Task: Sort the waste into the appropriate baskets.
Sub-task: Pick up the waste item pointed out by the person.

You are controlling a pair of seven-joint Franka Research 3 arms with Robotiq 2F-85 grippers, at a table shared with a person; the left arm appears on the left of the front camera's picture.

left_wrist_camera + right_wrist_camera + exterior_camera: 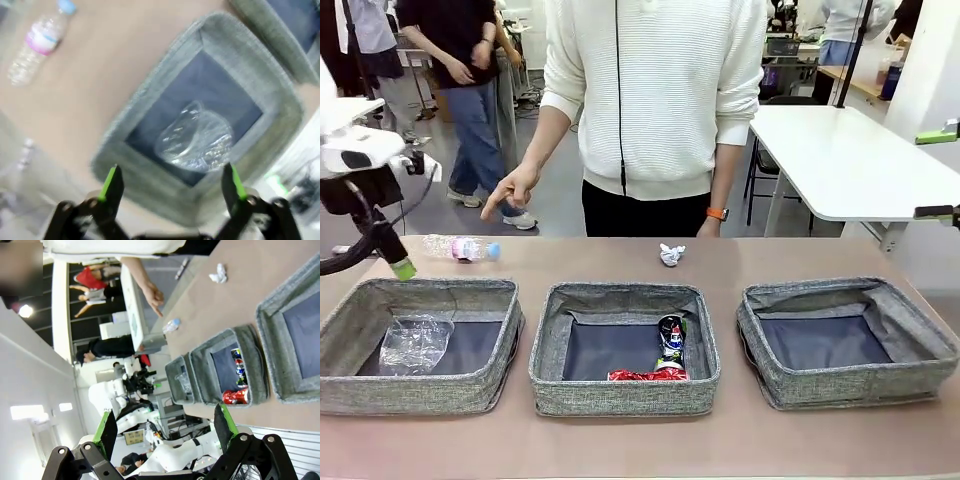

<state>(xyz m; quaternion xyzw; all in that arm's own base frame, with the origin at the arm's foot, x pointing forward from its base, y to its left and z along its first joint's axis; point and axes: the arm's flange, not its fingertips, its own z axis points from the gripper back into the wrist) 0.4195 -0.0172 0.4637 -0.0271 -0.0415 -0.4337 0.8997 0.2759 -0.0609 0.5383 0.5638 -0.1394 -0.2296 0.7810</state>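
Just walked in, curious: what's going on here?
Waste sorting is under way. A crumpled clear plastic item lies in the left basket, a dark can and a red can in the middle basket. A blue-capped bottle and a paper wad lie unsorted on the table; a person's hand points toward the bottle. The left gripper hangs open near the left basket; the right gripper is open.

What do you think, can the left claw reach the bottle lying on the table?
Probably yes. The left claw is open and hangs by the far corner of the left basket. The bottle lies on bare table just past it. Nothing sits between them, though the person's hand hovers near the bottle.
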